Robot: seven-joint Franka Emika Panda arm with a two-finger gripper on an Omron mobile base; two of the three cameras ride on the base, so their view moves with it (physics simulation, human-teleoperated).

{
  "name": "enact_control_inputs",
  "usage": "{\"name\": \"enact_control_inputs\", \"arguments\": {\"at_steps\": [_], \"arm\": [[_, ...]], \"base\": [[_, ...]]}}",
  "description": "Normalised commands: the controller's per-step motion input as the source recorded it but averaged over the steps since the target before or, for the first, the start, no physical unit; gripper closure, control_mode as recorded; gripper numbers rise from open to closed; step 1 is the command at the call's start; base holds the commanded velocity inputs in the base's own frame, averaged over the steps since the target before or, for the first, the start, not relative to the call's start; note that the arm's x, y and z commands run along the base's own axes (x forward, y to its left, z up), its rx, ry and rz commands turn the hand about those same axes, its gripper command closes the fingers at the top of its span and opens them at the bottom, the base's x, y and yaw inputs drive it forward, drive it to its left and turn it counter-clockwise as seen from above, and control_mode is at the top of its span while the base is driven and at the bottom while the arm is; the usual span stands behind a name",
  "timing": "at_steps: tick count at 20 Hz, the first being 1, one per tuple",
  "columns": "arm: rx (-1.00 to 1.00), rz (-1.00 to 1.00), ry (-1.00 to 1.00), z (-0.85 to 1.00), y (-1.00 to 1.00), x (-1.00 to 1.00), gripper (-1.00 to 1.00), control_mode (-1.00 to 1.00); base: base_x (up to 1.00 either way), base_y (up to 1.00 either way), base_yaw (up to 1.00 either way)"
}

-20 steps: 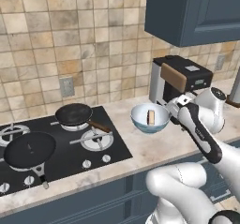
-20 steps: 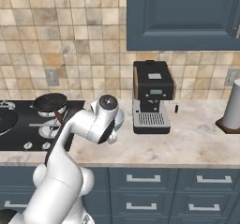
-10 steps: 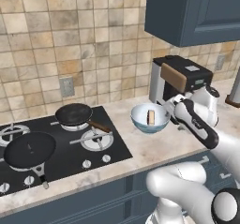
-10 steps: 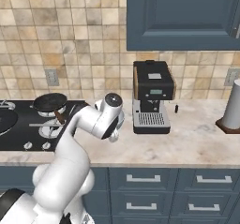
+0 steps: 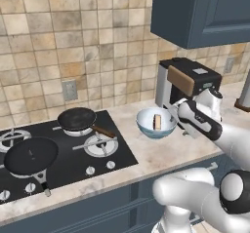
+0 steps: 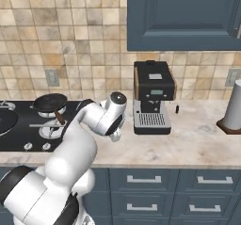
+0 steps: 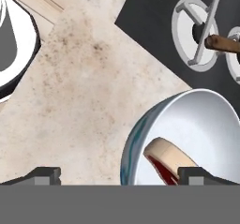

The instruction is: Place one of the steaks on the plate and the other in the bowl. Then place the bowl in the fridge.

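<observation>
The pale blue-white bowl (image 5: 155, 128) stands on the counter just right of the stove. One steak (image 5: 157, 121) leans on edge inside it, and the hand view shows that steak's (image 7: 166, 164) red face and tan rim within the bowl (image 7: 197, 120). My gripper (image 7: 124, 175) is open and holds nothing. It hovers over the bowl's rim, one fingertip (image 7: 46, 174) above bare counter and the other over the bowl. The plate and the fridge are out of view.
A black stove (image 5: 58, 149) with two black frying pans (image 5: 77, 118) (image 5: 30, 155) lies left of the bowl. One pan's brown handle (image 7: 224, 44) points toward the bowl. A coffee machine (image 6: 153, 97) stands behind the bowl, and a grey cylinder (image 6: 233, 108) stands far right.
My arm has shifted a little, the wrist rising slightly beside the bowl. The jaws have stayed open, and the bowl and steak have not moved.
</observation>
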Motion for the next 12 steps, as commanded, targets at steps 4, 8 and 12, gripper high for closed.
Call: {"name": "enact_control_inputs", "arguments": {"at_steps": [4,8,12], "arm": [[0.03,-0.04,0.02,-0.19,-0.02,0.17,-1.00,-1.00],[0.02,-0.04,0.03,-0.19,0.00,0.21,-1.00,-1.00],[0.01,-0.04,0.03,-0.16,0.00,0.24,-1.00,-1.00]], "base": [[0.00,0.00,0.00],[0.00,0.00,0.00],[0.00,0.00,0.00]]}}
